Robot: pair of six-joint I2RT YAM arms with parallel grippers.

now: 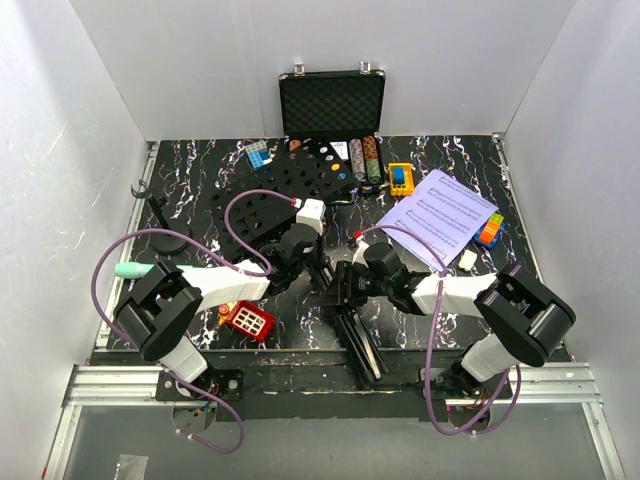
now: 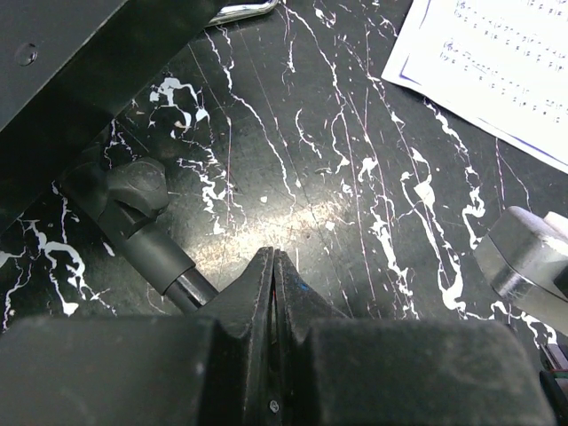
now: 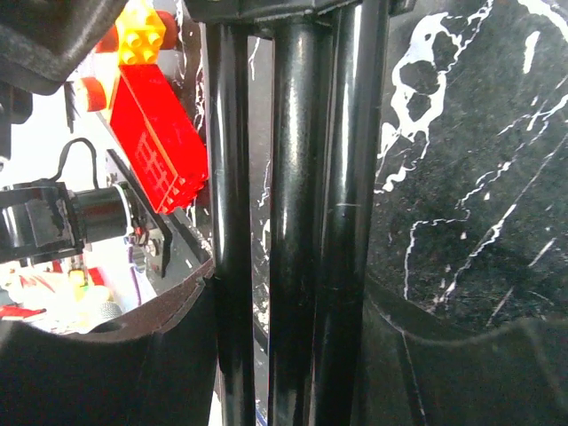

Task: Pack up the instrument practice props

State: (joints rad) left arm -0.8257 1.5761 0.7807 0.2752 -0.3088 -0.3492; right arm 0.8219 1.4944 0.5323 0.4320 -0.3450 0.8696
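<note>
The black music stand lies flat, its hole-punched desk at the back and its folded tripod legs pointing to the near edge. My right gripper is shut around the three leg tubes, a finger on each side. My left gripper is shut and empty just above the table, beside the stand's knob and tube. The white sheet music lies at the right, and shows in the left wrist view. The mint-green microphone and the small black mic stand sit at the left.
An open black case with poker chips stands at the back. A red-and-yellow toy lies near the left arm and shows in the right wrist view. A yellow-blue toy, a coloured block and a white block lie around the sheet music.
</note>
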